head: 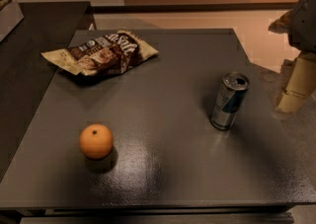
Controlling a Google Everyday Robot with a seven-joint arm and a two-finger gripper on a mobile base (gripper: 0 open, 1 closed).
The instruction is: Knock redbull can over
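The redbull can (229, 101), slim with blue and silver panels and an open silver top, stands upright on the right part of the dark grey table (163, 90). My gripper (295, 87), cream coloured, hangs at the right edge of the camera view, beyond the table's right edge. It is to the right of the can, roughly level with it and apart from it. Part of the arm is cut off by the frame.
An orange (96, 141) sits at the front left of the table. A crumpled snack bag (101, 53) lies at the back left. A darker counter (29, 45) adjoins the table on the left. Tan floor (197, 20) lies behind.
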